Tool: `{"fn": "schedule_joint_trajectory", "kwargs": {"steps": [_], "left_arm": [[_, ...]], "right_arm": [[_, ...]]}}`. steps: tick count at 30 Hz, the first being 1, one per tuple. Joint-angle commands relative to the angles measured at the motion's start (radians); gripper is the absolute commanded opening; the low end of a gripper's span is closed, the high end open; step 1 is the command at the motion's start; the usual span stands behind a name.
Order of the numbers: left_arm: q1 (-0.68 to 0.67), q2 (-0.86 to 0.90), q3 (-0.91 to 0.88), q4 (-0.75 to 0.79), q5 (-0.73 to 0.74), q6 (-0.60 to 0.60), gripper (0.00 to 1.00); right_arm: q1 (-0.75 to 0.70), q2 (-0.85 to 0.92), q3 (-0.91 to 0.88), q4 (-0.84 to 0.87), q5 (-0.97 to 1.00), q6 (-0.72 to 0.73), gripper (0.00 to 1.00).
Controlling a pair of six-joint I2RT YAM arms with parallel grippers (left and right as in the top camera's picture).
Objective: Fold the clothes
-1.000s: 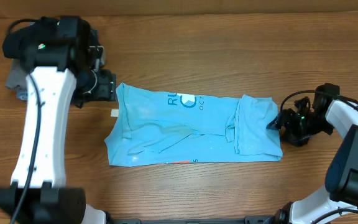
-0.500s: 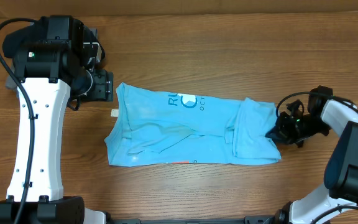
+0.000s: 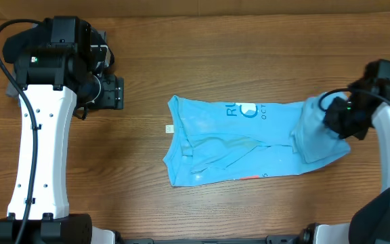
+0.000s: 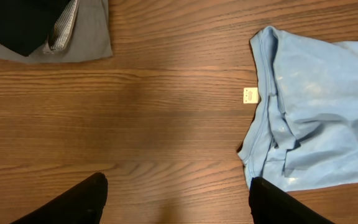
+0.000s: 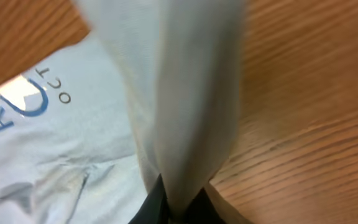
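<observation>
Risk entry, blue shirt (image 3: 242, 139): it lies as a long band across the middle of the tabletop (image 3: 249, 41), reaching toward the right edge, print upward, with a small white label (image 3: 170, 129) just beside its left end. The right end is raised off the wood and clamped in the right tool (image 3: 340, 120), whose jaws are together on a narrow bunch of cloth that hangs taut from the pinch in the wrist view. The left tool (image 3: 114, 93) hangs toward the left edge, jaws apart and holding nothing, well apart from the shirt. A grey garment (image 4: 86, 37) and a black shirt (image 4: 11, 18) lie near it and are not part of this job. Hazard one: the left end is unpinned, so any pull from the right would likely drag the whole band rather than fold it. Hazard two: the grip is thin and bunched, so cloth could slip out mid-carry, or only the top layer may be caught and the folded-in sleeve could fall open. Hazard three: the raised end is twisted, so laying it over as it hangs would probably leave a skewed, creased fold with uneven edges. Hazard four: the shirt sits close to the right edge, and a loose release there could let the end trail off the tabletop.
</observation>
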Motion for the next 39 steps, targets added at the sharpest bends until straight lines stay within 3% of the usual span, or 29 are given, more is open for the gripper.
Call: {"fn": "schedule_joint_trajectory", "kwargs": {"steps": [1,10,11,12,13,14,22,28,34,39], "left_arm": [[0.012,0.003,0.013,0.002,-0.010,0.012,0.75],[0.012,0.003,0.013,-0.003,-0.009,0.012,0.75],[0.012,0.003,0.013,-0.004,-0.009,0.012,0.75],[0.012,0.003,0.013,-0.004,-0.009,0.012,0.75],[0.012,0.003,0.013,-0.004,-0.009,0.012,0.76],[0.012,0.003,0.013,-0.003,-0.009,0.012,0.76],[0.012,0.015,0.001,-0.001,0.006,0.010,0.79],[0.001,0.032,-0.137,0.048,0.159,0.028,0.80],[-0.059,0.055,-0.466,0.301,0.439,0.079,0.84],[-0.149,0.132,-0.610,0.490,0.527,0.049,0.85]], "right_arm": [[0.109,0.000,-0.028,0.014,0.116,0.045,0.04],[0.413,0.000,-0.163,0.143,0.195,0.141,0.05],[0.437,0.000,-0.176,0.155,0.198,0.142,0.16],[0.458,0.000,-0.186,0.163,0.211,0.148,0.36],[0.472,0.000,-0.189,0.159,0.238,0.168,0.46],[0.480,0.000,-0.188,0.154,0.264,0.188,0.47],[0.459,-0.023,-0.134,0.138,0.246,0.190,0.50],[0.422,-0.023,-0.131,0.139,0.117,0.181,0.49],[0.410,-0.038,-0.131,0.137,0.007,0.181,0.52],[0.411,-0.079,-0.131,0.137,-0.033,0.182,0.53]]}}
